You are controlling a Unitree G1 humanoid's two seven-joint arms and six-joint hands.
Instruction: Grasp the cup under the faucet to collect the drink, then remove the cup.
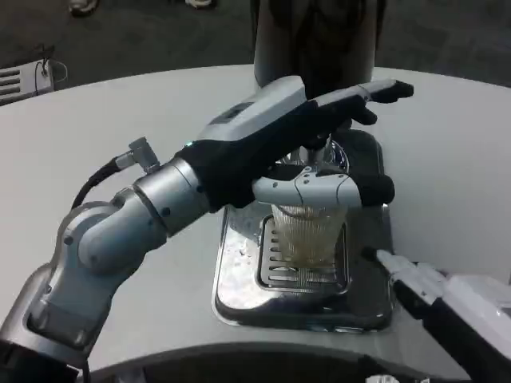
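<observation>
Nearest, at the lower right, the right hand [415, 279] is raised beside the drip tray [239, 275]; whether its fingers are spread or curled I cannot tell. Farther in, the left hand [307, 155] holds its fingers open by the cup [307, 235], which stands on the tray's grate under the faucet [323, 152]. The ribbed, clear cup looks light, thin and crushable: hold mid-wall, gently.

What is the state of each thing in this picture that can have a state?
Left hand: open by the cup, not holding it.
Cup: upright on the drip tray grate, clear and ribbed; liquid level cannot be told.
Drip tray: flat on the white table, shiny, cup standing on it.
Faucet: mostly hidden behind the hand; flow cannot be told.
Right hand: raised beside the tray, holding nothing.
</observation>
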